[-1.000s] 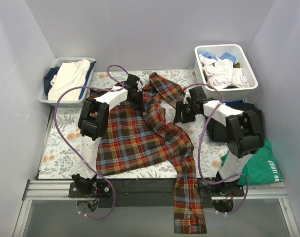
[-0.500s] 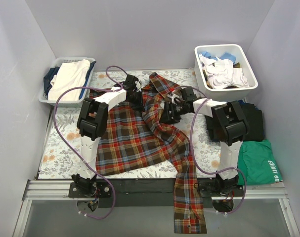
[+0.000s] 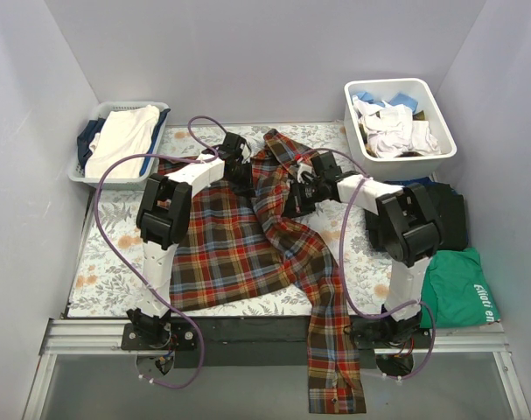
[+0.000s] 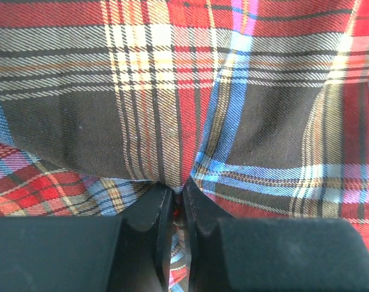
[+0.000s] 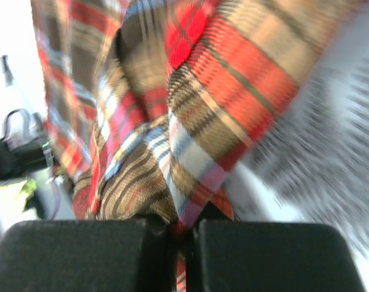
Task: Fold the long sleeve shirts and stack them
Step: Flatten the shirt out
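The plaid long sleeve shirt [image 3: 234, 249] lies rumpled across the floral table, with one sleeve [image 3: 335, 367] hanging over the front edge. My left gripper [image 3: 244, 175] is at the shirt's back middle, shut on a pinch of plaid cloth [image 4: 172, 91]; the cloth runs between its fingers [image 4: 149, 213]. My right gripper [image 3: 296, 197] sits just right of it, at the raised central fold, shut on an edge of the plaid [image 5: 190, 158]. That view is blurred. Black folded garments [image 3: 444, 210] lie at the right, partly behind the right arm.
A white bin [image 3: 363, 131] of mixed clothes stands at the back right. A grey basket [image 3: 83, 171] with white and dark clothes sits at the back left. A green shirt [image 3: 462, 293] lies at the near right. Grey walls enclose three sides.
My right arm has swung left from near the black garments onto the shirt's central fold and shut on the cloth. The left gripper has stayed in place, holding the plaid.
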Available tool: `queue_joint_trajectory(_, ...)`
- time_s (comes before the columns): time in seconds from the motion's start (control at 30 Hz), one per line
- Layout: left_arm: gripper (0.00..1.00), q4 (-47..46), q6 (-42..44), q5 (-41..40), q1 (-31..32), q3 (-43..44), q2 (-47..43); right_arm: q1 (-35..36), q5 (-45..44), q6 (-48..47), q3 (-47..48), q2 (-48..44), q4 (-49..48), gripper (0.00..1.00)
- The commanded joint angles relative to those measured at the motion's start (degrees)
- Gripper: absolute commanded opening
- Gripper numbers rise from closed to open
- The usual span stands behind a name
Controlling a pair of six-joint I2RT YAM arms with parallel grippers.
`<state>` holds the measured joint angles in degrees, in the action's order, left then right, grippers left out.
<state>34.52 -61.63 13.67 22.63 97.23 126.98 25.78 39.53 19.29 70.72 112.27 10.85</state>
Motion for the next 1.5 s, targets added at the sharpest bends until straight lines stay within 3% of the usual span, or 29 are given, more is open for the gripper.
queue_joint_trajectory(0.0,0.07,3.53,1.68,-5.93,-0.04,-0.02,-4.46,-1.08,-16.8,-3.46,-1.37,-10.39,6.27,0.01)
queue_joint_trajectory(0.23,0.1,2.66,1.86,-8.75,-0.04,-1.25,-6.92,-1.26,-41.78,-5.4,-2.69,-21.82,12.7,0.01)
queue_joint_trajectory(0.37,0.12,2.74,1.69,-9.19,-0.13,-0.46,-6.66,-1.26,-59.16,-2.69,-3.65,-27.44,15.78,0.01)
queue_joint_trajectory(0.5,0.13,2.13,0.98,-10.86,-0.13,0.42,-6.3,-1.35,-70.1,0.57,-8.21,-32.28,16.74,0.01)
queue_joint_trajectory(0.57,0.16,1.86,0.63,-12.96,-0.13,0.85,-6.04,-1.35,-66.54,-2.22,-9.45,-32.73,15.52,0.06)
queue_joint_trajectory(0.63,0.19,2.74,-0.33,-18.02,-0.31,2.34,-4.55,-1.35,-64.06,-5.05,-8.5,-29.85,16.65,0.26)
queue_joint_trajectory(0.8,0.2,6.69,-3.06,-21.84,-3.73,3.41,-0.24,-1.43,-58.17,-5.49,-6.56,-28.42,19.21,0.52)
queue_joint_trajectory(0.83,0.19,7.22,-4.28,-22.02,-4.61,3.4,0.8,-1.43,-58.34,-4.71,-6.47,-29.46,18.95,0.64)
queue_joint_trajectory(0.87,0.18,7.75,-4.47,-22.54,-6.44,2.8,1.08,-1.43,-58.42,-4.44,-6.91,-30.08,18.59,0.7)
queue_joint_trajectory(0.97,0.17,8.02,-5.43,-24.13,-10.75,0.78,0.29,-2.31,-57.99,-3.47,-8.13,-31.15,16.92,0.74)
queue_joint_trajectory(1.13,0.16,7.93,-4.65,-26.06,-17.17,-0.03,-2.08,-3.81,-55.09,-3.2,-9.19,-29.48,16.75,0.72)
queue_joint_trajectory(1.37,0.17,8.28,-2.45,-25.19,-20.78,4.28,-0.95,-3.63,-36.76,-8.12,-12.0,-26.58,15.34,0.68)
queue_joint_trajectory(1.47,0.2,7.49,-0.87,-20.28,-21.05,6.3,-0.33,-3.19,-33.56,-8.83,-13.59,-23.68,15.34,0.66)
